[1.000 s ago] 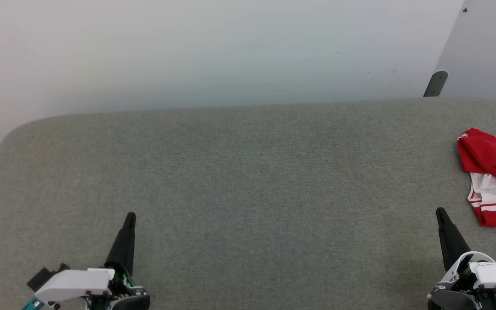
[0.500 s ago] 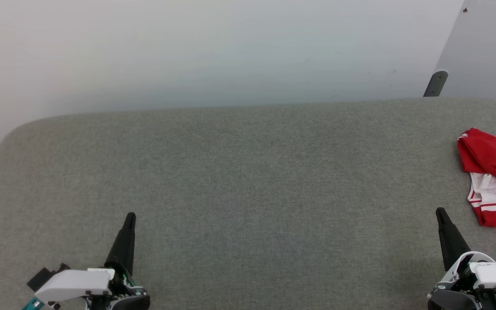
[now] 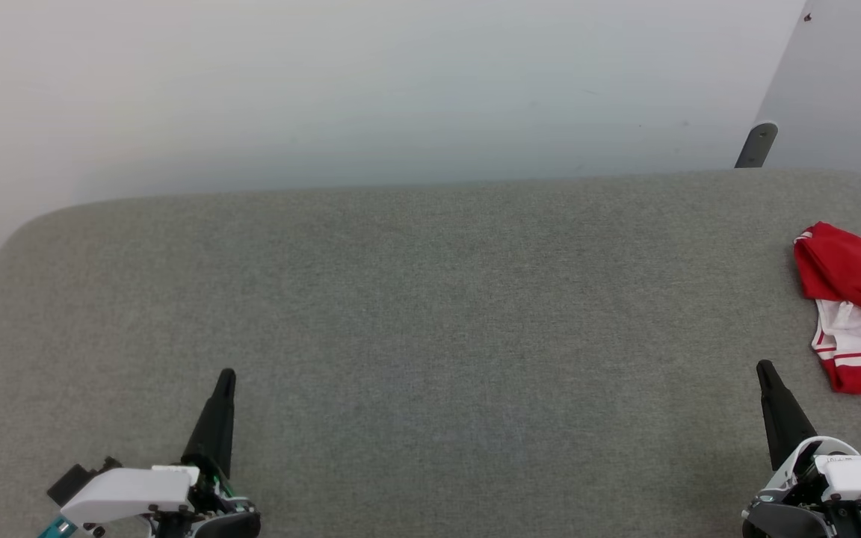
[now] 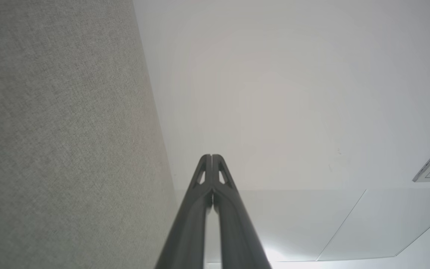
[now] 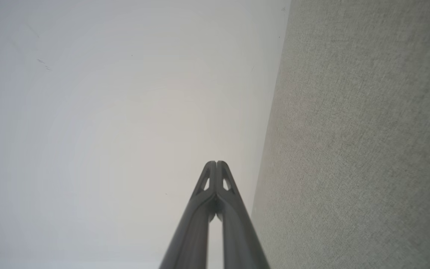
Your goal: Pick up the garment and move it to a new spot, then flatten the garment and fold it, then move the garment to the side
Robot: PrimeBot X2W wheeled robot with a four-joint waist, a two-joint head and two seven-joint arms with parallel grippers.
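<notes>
Left claw (image 3: 226,376), right claw (image 3: 764,368) pinched closed, empty; crumpled bright-red white-hemmed cloth garment (image 3: 853,288) at 3 o'clock, grey fabric worktop (image 3: 430,299).

No readable text, brands or numbers; tiny print on white wrist housing (image 3: 860,474) illegible.

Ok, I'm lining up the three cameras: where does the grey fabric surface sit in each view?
Head view: grey fabric surface spans the lower part.
Left wrist view: the surface runs down the left side.
Right wrist view: the surface runs down the right side.
Shared landmark: the white wall bordering its far edge.
</notes>
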